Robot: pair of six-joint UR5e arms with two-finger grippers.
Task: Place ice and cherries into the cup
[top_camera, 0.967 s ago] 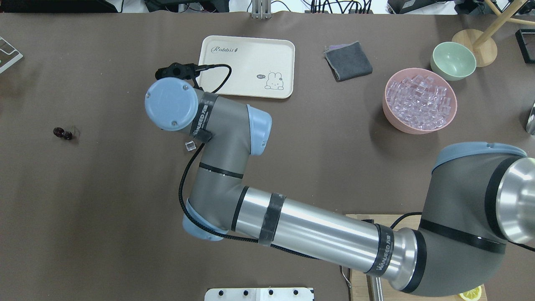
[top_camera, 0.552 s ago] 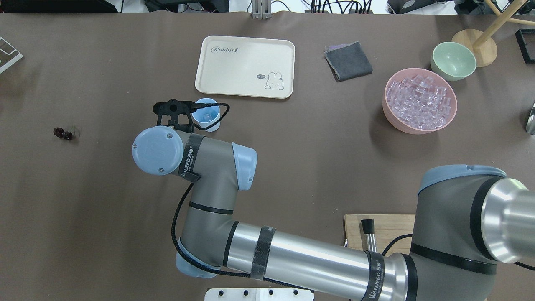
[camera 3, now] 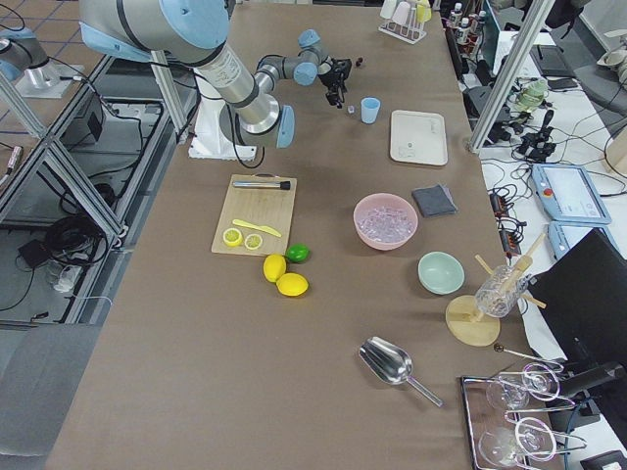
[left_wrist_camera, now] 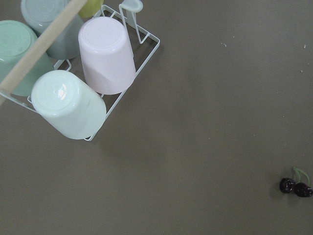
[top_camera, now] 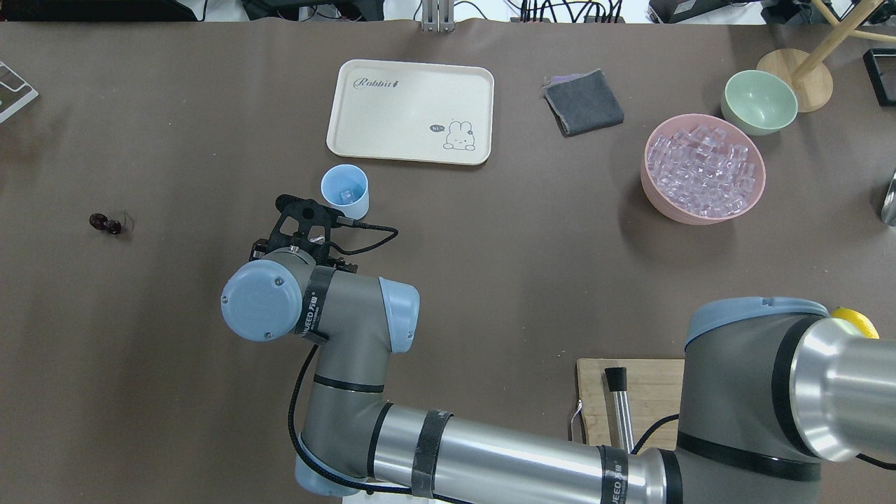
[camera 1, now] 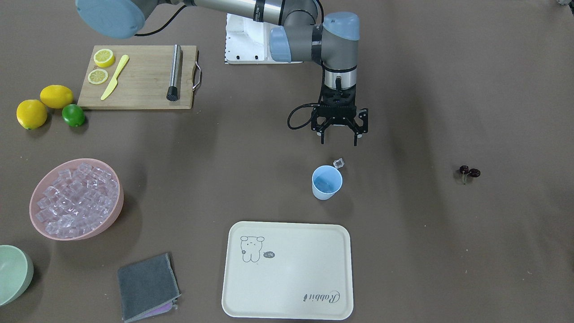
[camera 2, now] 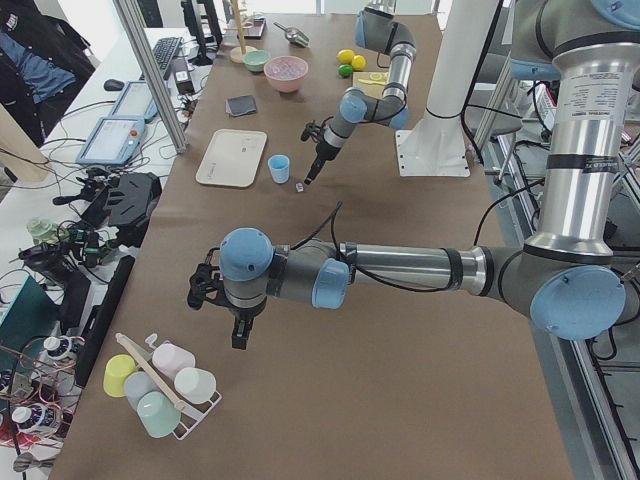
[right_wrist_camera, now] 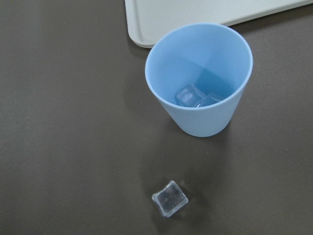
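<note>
The light-blue cup (camera 1: 327,183) (top_camera: 344,190) (right_wrist_camera: 200,83) stands upright near the tray and holds two ice cubes (right_wrist_camera: 188,95). One loose ice cube (camera 1: 338,163) (right_wrist_camera: 169,198) lies on the table just beside it, on the robot's side. My right gripper (camera 1: 339,141) (top_camera: 304,227) is open and empty, pointing down above the table a little short of that cube. The cherries (camera 1: 469,172) (top_camera: 105,223) (left_wrist_camera: 295,187) lie on the table far off on my left side. My left gripper (camera 2: 240,335) shows only in the exterior left view; I cannot tell whether it is open or closed.
A pink bowl (top_camera: 658,199) (camera 1: 107,224) full of ice cubes (top_camera: 703,171) sits on the right side, a pale green bowl (top_camera: 759,101) beyond it. A cream tray (top_camera: 409,112), a grey cloth (top_camera: 583,103), a cutting board (camera 1: 139,76) and a rack of cups (left_wrist_camera: 98,73) are around.
My right arm has drawn back from over the cup toward the robot. The cup, hidden at first, now stands in the open. The loose cube is now under the gripper in the overhead view.
</note>
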